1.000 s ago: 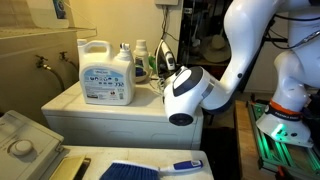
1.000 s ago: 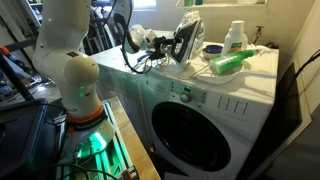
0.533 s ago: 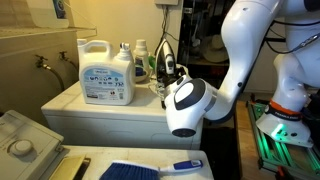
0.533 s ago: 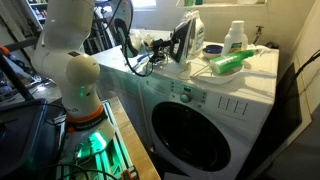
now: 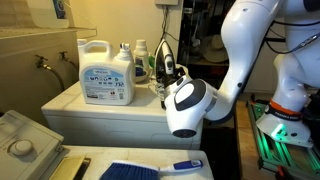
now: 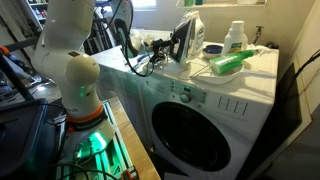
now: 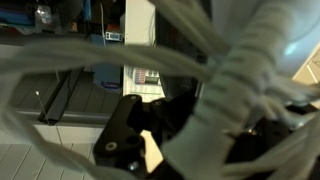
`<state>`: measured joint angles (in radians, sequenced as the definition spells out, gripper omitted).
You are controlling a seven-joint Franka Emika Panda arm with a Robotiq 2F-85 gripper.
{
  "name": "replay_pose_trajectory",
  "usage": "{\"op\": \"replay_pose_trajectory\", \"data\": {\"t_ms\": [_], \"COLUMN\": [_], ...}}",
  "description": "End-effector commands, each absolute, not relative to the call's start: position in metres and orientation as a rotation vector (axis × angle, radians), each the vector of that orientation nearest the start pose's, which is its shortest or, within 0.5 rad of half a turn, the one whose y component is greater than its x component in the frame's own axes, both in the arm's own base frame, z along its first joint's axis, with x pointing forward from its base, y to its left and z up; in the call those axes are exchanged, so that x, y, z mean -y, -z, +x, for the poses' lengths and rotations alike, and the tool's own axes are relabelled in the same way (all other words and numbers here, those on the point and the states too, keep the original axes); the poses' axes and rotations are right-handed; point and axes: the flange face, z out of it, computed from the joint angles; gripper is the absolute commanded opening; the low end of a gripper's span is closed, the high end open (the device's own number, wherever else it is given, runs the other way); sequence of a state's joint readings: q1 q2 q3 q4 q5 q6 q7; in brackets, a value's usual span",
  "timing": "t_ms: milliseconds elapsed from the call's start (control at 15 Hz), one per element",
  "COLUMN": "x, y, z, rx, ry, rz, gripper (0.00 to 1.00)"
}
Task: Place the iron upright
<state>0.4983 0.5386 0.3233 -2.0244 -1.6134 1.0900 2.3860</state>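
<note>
Here, iron (image 6: 187, 40) upright on washer top (image 6: 245, 72), detergent jug (image 5: 106, 72) nearby, tool (image 6: 162, 46) alongside, apart or clamped unclear.

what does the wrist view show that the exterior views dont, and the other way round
Only the wrist view: blurred pale cables crossing right in front of the lens. Only the exterior views: the iron standing upright on the washing machine, the detergent jug and the blue brush. Both: the dark gripper; neither settles whether it is open or shut.
</note>
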Motion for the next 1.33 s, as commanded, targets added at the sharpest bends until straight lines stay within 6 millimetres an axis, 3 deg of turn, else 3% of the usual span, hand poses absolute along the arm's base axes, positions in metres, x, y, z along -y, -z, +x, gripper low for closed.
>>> {"op": "replay_pose_trajectory", "data": {"t_ms": [0, 867, 1267], "x": [-0.285, -0.29, -0.298], "y": [-0.22, -0.225, -0.227], "z": [0.461, 0.475, 0.475], "rx": [0.699, 0.938, 0.95], "ry": [-1.598, -1.463, -1.4], "rz": [1.468, 1.826, 1.964], "gripper": [0.01, 0.01, 0.02]}}
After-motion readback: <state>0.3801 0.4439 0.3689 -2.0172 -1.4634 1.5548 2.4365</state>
